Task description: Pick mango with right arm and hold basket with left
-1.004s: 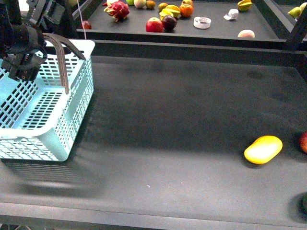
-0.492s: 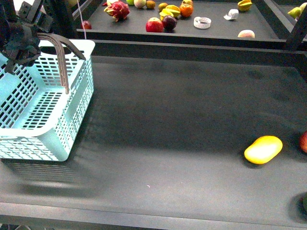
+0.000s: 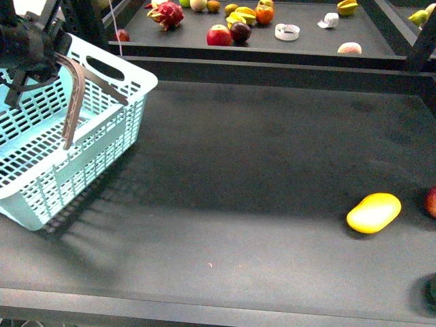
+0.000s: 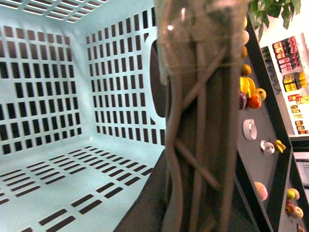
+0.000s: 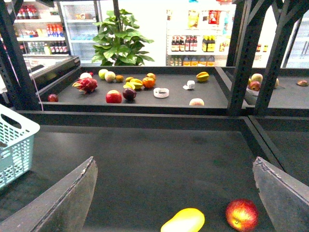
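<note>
The yellow mango (image 3: 373, 212) lies on the dark table at the right, near the front. In the right wrist view the mango (image 5: 183, 221) sits low between the two wide-apart fingers of my open right gripper (image 5: 176, 193), which touches nothing. The turquoise basket (image 3: 102, 129) is tilted at the far left, lifted off flat by my left gripper's grey-brown fingers (image 3: 71, 102). My left gripper (image 3: 30, 51) is shut on the basket's rim at the top. In the left wrist view the gripper's fingers fill the middle, with the empty basket (image 4: 58, 96) behind.
A red apple (image 3: 431, 201) lies just right of the mango, at the table's right edge. A raised ledge (image 3: 272, 68) separates the table from the back shelf, which holds a dragon fruit (image 3: 167, 13), a second apple (image 3: 219, 34) and other fruit. Black frame posts (image 5: 241, 58) stand at the right.
The basket has tipped up and swung rightward, my left gripper's fingers now leaning instead of upright. My left gripper has risen slightly with it. The mango has not moved.
</note>
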Available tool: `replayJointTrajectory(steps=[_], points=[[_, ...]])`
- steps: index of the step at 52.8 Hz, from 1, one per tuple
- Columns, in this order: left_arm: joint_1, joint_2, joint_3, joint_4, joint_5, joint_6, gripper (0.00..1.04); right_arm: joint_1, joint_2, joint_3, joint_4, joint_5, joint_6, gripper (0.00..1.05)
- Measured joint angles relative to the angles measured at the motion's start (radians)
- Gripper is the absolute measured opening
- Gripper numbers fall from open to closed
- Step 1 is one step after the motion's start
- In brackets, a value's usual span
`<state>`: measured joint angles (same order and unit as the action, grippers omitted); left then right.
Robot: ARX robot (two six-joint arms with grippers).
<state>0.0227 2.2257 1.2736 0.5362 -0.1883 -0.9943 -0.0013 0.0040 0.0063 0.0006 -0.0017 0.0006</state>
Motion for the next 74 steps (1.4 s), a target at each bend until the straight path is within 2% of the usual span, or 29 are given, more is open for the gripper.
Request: replayJointTrajectory(steps=[7,19,23,26,41,53,74], points=[[-0.03,-0.169,-0.131,0.052,0.009,0.043,0.06,0.0,0.0,0.0,0.0,0.0,0.0,0.96],[-0.121,-0.452,-0.354,0.146,0.096,0.216,0.06,0.0,0.0,0.0,0.0,0.0,0.0,0.96],[-0.161,-0.504,-0.415,0.158,0.106,0.273,0.06,0.0,0.0,0.0,0.0,0.0,0.0,0.96],[-0.202,-0.54,-0.479,0.195,0.148,0.356,0.06,0.0,0.0,0.0,0.0,0.0,0.0,0.96],[-0.345,-0.626,-0.698,0.294,0.146,0.614,0.05,0.0,0.0,0.0,0.0,0.0,0.0,0.96],[-0.359,-0.642,-0.788,0.377,0.151,0.686,0.05,0.0,0.0,0.0,0.0,0.0,0.0,0.96],[-0.367,-0.665,-0.87,0.453,0.246,0.733,0.05,0.0,0.0,0.0,0.0,0.0,0.0,0.96]])
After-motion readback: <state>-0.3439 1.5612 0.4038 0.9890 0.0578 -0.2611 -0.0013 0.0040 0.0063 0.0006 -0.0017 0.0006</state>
